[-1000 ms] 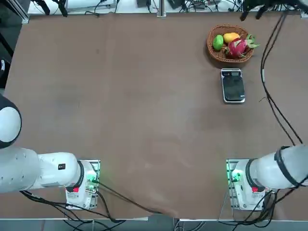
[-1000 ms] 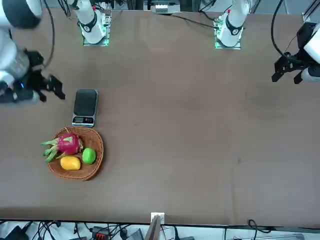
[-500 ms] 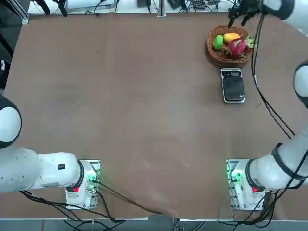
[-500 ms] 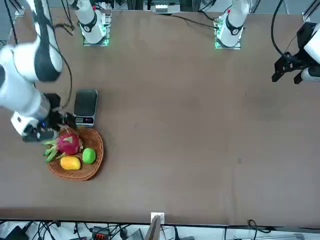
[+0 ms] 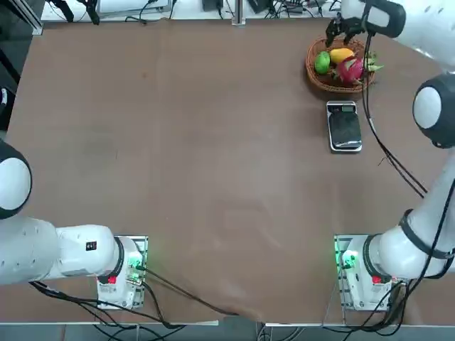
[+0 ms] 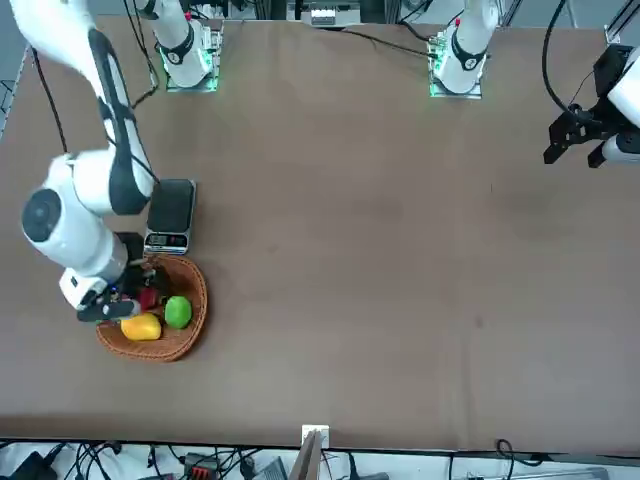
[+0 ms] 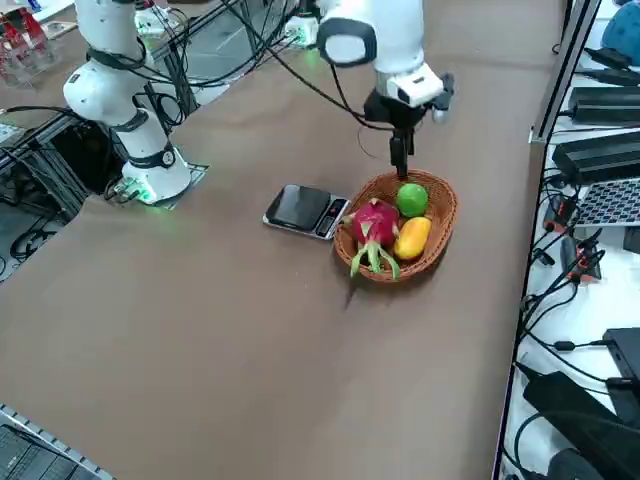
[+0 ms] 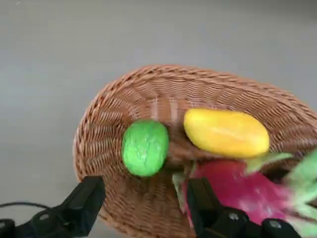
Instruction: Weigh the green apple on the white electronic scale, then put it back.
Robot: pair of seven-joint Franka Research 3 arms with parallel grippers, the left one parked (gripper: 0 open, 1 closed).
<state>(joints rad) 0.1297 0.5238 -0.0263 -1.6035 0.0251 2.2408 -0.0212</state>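
My jaws (image 8: 146,198) stand wide apart with nothing between them, above the near part of the wicker basket (image 8: 168,72). The green apple (image 8: 145,148) lies inside the basket, just beside the yellow mango (image 8: 226,133) and close to the pink dragon fruit (image 8: 247,191). What worries me most is that dragon fruit: one finger of mine looks lined up over it, so if I go straight down without shifting toward the apple, I could press into its flesh or scales and shove the whole heap. The basket wall is the next hazard; my other finger may catch the woven rim and drag the basket over the bench (image 7: 180,340). The apple looks smooth and rounded, so an off-centre squeeze could make it roll away against the mango. Seen from overhead my reach is partly hidden, so my height over the basket is perhaps lower than I judge. Later, on the electronic scale (image 5: 345,128) beside the basket, a careless release could let it roll off.
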